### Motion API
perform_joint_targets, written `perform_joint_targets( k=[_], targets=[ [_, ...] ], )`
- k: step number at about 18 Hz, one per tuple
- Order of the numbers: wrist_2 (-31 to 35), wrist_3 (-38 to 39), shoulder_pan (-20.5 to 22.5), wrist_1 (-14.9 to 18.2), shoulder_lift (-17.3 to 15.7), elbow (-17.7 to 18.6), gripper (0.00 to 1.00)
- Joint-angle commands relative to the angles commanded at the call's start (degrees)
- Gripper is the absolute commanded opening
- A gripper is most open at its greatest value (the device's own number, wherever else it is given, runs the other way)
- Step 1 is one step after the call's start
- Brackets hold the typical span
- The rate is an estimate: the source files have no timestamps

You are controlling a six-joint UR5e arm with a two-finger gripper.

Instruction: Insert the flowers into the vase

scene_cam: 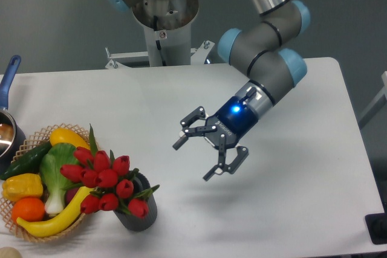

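white table [314,167]: flowers [106,176] in vase [142,212], well left of tool [193,160], jaws wide, empty.

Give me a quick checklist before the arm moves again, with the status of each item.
1. Flowers standing in the vase: ok.
2. Vase upright on the table: ok.
3. Tool open and holding nothing: ok.
4. Tool apart from the flowers: ok, it hangs to their right.
5. Blooms free of the basket: not ok, they lean over its produce.
6. Stems reaching the vase bottom: cannot tell, hidden inside.
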State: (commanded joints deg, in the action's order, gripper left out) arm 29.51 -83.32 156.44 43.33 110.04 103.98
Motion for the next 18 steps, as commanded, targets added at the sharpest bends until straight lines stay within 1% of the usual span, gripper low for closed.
perform_joint_targets(
  k=[4,7,8,10,11,16,18],
  targets=[
    [0.81,-0.09,2.02,0.09,-1.31,0.44,1.0],
    [1.16,-0.26,5.0,0.09,-2.64,0.97,1.0],
    [2.46,-0.26,5.62,0.09,-2.81,0.79,1.0],
    [7.98,-0.26,6.59,0.0,-2.9,0.35,1.0],
    [12.19,-0.26,7.12,0.0,-2.9,0.0,1.0],
    [23.37,-0.09,8.88,0.09,-2.73,0.09,1.0],
    [30.74,0.0,8.88,0.26,-2.64,0.26,1.0]
  ],
)
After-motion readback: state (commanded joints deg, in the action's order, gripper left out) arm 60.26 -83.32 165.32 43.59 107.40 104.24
